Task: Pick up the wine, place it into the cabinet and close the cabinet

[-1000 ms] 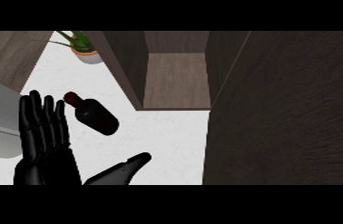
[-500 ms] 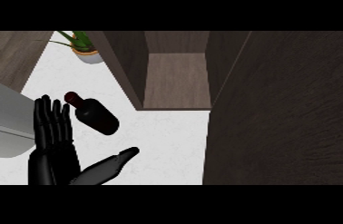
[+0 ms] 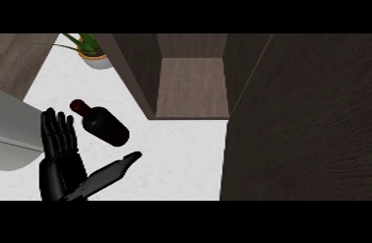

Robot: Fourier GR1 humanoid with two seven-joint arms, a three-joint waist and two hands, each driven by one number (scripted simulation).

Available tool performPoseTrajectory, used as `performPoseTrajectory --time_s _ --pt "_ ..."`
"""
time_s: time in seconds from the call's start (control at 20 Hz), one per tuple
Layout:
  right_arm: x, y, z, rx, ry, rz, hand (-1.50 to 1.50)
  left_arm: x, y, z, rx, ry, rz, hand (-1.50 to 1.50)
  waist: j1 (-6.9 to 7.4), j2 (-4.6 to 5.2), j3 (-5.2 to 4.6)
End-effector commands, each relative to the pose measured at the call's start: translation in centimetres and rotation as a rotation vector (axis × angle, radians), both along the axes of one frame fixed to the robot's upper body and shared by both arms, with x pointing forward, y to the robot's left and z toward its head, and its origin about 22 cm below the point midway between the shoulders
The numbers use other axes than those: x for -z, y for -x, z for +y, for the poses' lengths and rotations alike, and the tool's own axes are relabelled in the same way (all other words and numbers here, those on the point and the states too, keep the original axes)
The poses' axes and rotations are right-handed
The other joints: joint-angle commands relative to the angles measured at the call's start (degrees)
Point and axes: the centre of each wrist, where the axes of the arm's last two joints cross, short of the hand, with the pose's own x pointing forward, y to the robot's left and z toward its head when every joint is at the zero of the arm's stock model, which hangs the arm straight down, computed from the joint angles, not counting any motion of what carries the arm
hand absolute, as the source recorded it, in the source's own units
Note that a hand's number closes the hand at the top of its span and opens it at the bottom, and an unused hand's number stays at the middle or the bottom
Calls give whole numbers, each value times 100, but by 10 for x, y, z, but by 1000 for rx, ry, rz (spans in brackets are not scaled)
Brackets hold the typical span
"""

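I see one hand [image 3: 62, 161] in my head view, coming up from the lower edge at about seven o'clock; going by its place at the view's left I take it for the left hand. Its fingers [image 3: 56, 131] are straight and released, pointing toward twelve o'clock, with the thumb [image 3: 109, 170] spread out toward two o'clock. It grasps nothing. I cannot see the right hand anywhere.

The wine [image 3: 102, 123], a dark bottle, lies on its side on the white tabletop [image 3: 174, 153]. Its neck points to about ten o'clock and its base to about four o'clock. It sits just beside the fingertips, at their two o'clock, and above the thumb; I see a thin strip of tabletop between bottle and hand, so they look apart.

The cabinet [image 3: 193, 84] stands open at roughly one o'clock from the bottle, its brown inner floor showing and nothing resting on it. Its door [image 3: 298, 124] fills the right side of my view from two to five o'clock.

A potted plant [image 3: 93, 52] sits at about eleven o'clock near the cabinet's left wall. A grey object [image 3: 16, 134] shows at nine o'clock; I cannot tell what it is.
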Motion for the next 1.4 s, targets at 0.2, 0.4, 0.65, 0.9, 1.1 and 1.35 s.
performPoseTrajectory --time_s 0.2,0.4,0.65,0.9,1.1,1.35 --pt "-14 40 -8 -43 -40 -54 -150 31 0 20 12 18 14 -150 -8 -4 6" --pt "-7 13 -8 -68 -39 -42 -150 44 -7 30 16 22 17 -150 15 7 6" --pt "-10 32 3 -53 -48 -37 -150 60 -23 31 51 25 16 -150 -10 3 4" --pt "-14 21 -6 -46 -57 -45 -150 73 -32 53 41 42 18 -150 -5 8 4" --pt "-11 26 -5 -44 -27 -44 -150 91 -36 33 62 45 36 -150 -7 7 5" --pt "-17 37 -1 -62 -46 -49 -150 113 -26 53 29 23 39 -150 -28 4 2"
